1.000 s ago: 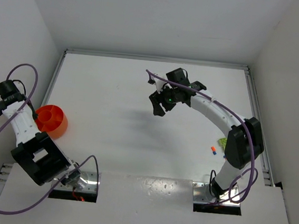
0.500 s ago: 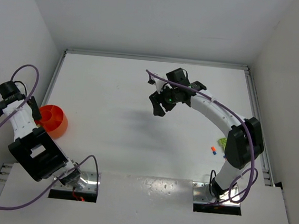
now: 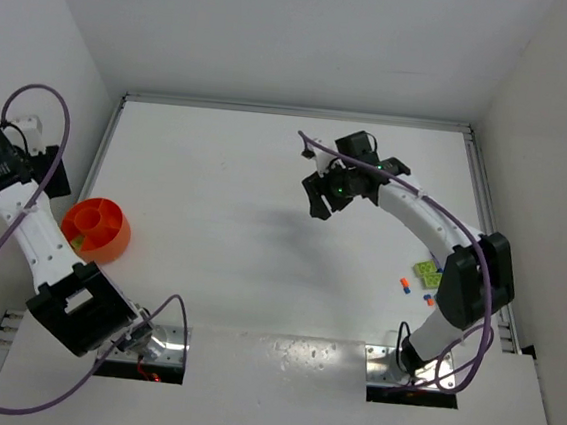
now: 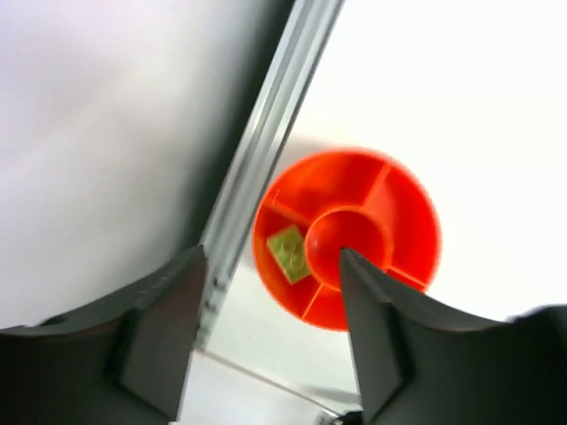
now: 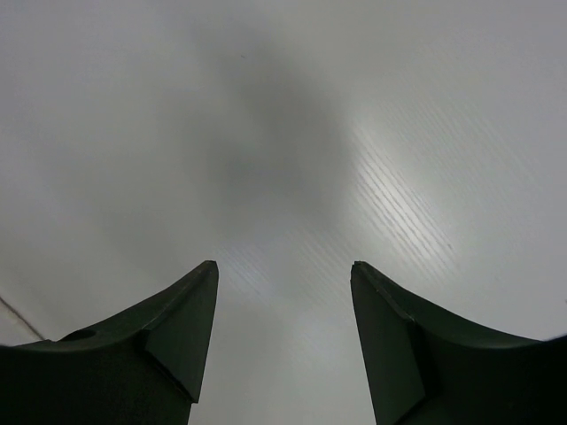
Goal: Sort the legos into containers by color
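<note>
The orange compartmented container [image 3: 101,227] stands at the table's left edge. One lime green lego [image 4: 288,253] lies in an outer compartment of the container [image 4: 403,221]. My left gripper [image 3: 46,180] hangs above and to the left of it, open and empty [image 4: 272,254]. Over the bare middle of the table my right gripper [image 3: 318,202] is also open with nothing between its fingers [image 5: 283,266]. Near the right arm lie loose legos: a lime green one [image 3: 425,272], an orange one [image 3: 404,281] and a blue one [image 3: 407,290].
A metal rail [image 4: 275,133] runs along the table's left edge right beside the container, with the white wall behind it. The right arm's link [image 3: 463,280] stands close to the loose legos. A rail [image 3: 488,232] borders the right side.
My left gripper has opened and pulled up and left away from the container, and the green lego now lies inside it. The right gripper has shifted a little to the right.
</note>
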Controlling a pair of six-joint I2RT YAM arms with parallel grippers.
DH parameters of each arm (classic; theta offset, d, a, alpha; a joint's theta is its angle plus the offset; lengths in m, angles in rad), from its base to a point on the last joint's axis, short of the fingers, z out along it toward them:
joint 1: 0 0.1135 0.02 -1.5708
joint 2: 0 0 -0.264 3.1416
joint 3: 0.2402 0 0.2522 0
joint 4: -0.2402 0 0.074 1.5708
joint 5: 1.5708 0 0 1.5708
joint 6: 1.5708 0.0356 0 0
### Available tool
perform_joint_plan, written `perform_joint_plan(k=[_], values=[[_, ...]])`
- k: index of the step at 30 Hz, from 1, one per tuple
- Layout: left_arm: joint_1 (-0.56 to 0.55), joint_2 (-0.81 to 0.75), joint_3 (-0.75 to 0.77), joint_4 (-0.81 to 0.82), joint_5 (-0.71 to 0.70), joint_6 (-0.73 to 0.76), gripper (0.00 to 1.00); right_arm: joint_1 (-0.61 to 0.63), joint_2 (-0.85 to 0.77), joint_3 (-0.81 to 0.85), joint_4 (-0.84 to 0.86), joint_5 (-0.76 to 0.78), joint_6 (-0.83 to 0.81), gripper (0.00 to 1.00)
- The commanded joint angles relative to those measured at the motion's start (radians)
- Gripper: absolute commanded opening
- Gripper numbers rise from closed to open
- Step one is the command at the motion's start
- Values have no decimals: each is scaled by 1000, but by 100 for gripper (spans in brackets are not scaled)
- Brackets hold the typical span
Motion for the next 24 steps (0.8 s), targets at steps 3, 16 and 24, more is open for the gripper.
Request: perform_joint_plan(k=[3, 16, 24], values=[[-75, -76, 160, -153, 352, 156, 70, -109, -101, -111, -23, 114, 12, 60], [-788, 17, 123, -39, 168, 9, 74, -465, -340, -385, -186, 222, -264, 59], [-1000, 81, 70, 74, 125, -24, 75, -618, -264, -405, -204, 220, -485, 64]])
